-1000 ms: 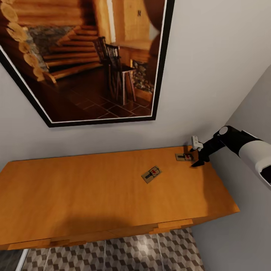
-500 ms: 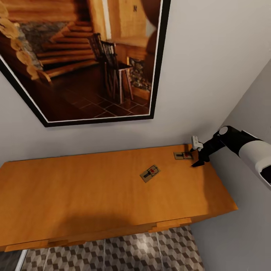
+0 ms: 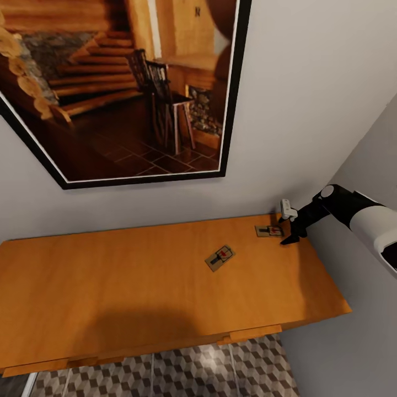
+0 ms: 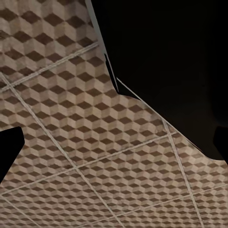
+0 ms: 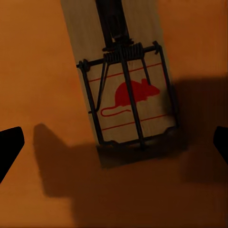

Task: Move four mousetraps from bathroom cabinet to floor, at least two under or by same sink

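Right wrist view showed the right gripper (image 5: 114, 142) spread open over a mousetrap (image 5: 124, 80) lying flat at the cabinet top's (image 3: 138, 275) upper-right corner; light and stiff, it probably wanted pinching across its long wooden edges.

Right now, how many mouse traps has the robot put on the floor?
None shows on the bathroom floor yet. Two mousetraps lie on the cabinet: the middle mousetrap and the corner mousetrap. The open right gripper hovers over the corner one, nothing gripped. Grabbing and carrying remain.
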